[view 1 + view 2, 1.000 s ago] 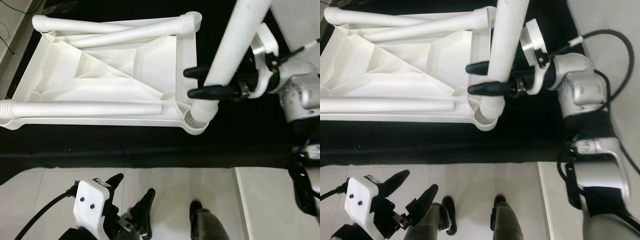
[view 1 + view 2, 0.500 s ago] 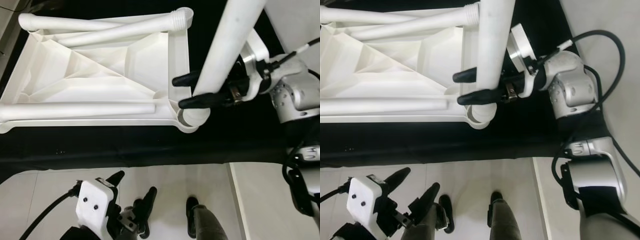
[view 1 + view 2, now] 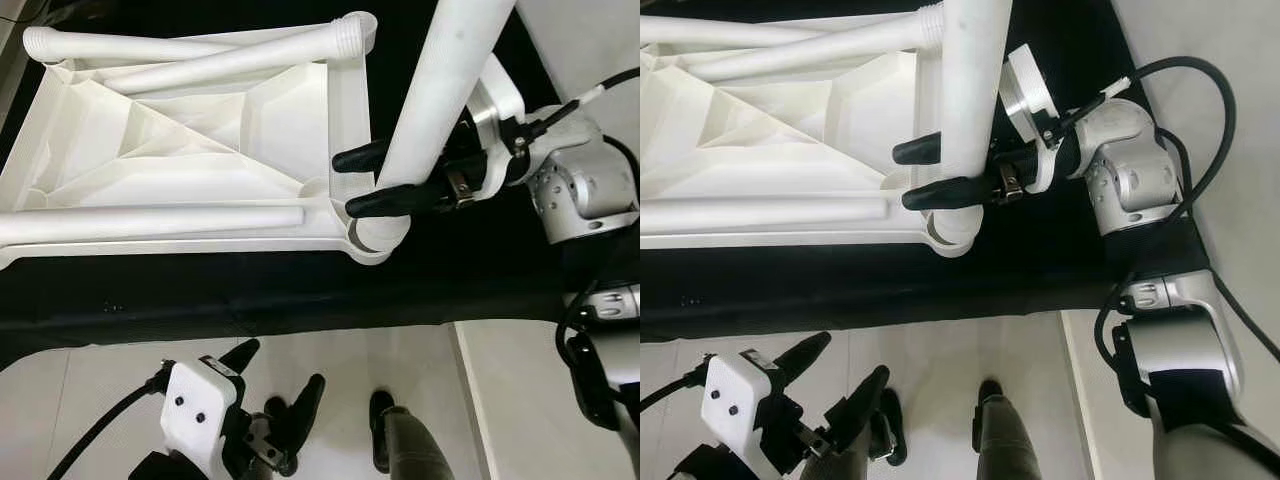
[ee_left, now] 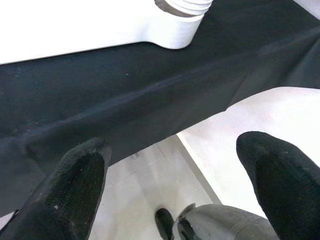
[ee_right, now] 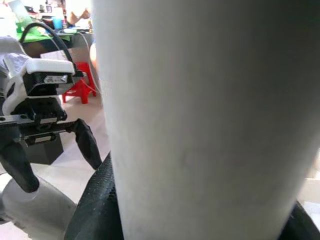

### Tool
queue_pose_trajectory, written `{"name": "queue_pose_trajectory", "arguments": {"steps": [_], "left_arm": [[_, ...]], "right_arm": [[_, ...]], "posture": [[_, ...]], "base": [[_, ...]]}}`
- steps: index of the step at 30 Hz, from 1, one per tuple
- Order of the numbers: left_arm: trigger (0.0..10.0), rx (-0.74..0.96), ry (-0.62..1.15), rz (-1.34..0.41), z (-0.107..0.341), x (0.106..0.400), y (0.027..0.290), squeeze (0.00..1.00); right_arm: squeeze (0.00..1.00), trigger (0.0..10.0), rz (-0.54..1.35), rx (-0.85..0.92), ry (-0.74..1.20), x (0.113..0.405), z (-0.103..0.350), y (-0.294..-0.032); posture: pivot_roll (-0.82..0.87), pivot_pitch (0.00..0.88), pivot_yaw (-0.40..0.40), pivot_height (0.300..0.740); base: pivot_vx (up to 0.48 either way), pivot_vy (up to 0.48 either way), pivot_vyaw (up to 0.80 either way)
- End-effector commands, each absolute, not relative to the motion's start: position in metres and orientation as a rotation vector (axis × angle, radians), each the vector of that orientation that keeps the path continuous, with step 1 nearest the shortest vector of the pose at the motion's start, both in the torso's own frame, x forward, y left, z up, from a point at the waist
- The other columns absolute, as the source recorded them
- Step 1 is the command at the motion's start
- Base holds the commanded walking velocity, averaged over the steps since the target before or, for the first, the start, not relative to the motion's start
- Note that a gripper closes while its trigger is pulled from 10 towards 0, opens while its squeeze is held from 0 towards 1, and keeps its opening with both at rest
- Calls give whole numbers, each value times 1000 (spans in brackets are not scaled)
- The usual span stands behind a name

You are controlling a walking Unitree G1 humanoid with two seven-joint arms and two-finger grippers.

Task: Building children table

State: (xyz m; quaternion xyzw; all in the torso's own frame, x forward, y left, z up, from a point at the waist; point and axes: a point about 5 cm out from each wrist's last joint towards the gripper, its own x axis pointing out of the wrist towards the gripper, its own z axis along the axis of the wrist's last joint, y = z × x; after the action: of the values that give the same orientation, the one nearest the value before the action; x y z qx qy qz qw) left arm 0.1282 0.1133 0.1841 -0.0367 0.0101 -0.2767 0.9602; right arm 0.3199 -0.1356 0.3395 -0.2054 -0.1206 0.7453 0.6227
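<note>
White leg (image 3: 432, 95) in right gripper (image 3: 362, 183)

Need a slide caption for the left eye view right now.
Right pincer clamps the white table leg standing in the corner socket of the upturned tabletop; left pincer idle.

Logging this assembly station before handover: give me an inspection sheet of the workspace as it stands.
Surface: black cloth over a low platform, pale tiled floor in front.
Job's things: white tabletop lying underside up; three loose legs rest in it; a fourth table leg stands with its end at the near corner socket.
Clutter: nothing seen.
Grippers: right claw shut on the standing leg; left claw open, high over the floor.
Cables: black cable loops by the right arm.
Surroundings: red stool, green-covered table behind.
</note>
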Motion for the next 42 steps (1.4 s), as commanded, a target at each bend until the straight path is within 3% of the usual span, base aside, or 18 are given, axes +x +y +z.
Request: {"name": "queue_pose_trajectory", "arguments": {"steps": [1, 20, 42], "left_arm": [[10000, -70, 47, -564, 179, 127, 113, 0], [10000, -65, 24, -567, 178, 132, 111, 0], [10000, -65, 9, -560, 178, 136, 110, 0]], "right_arm": [[0, 10000, 1757, -450, -207, 320, 322, -128], [0, 10000, 1673, -434, -261, 329, 327, -112], [0, 10000, 1763, -465, -115, 326, 318, -122]], "posture": [[24, 438, 67, 740], [17, 430, 54, 740], [5, 435, 39, 740]], "base": [[0, 0, 0], [0, 0, 0], [0, 0, 0]]}}
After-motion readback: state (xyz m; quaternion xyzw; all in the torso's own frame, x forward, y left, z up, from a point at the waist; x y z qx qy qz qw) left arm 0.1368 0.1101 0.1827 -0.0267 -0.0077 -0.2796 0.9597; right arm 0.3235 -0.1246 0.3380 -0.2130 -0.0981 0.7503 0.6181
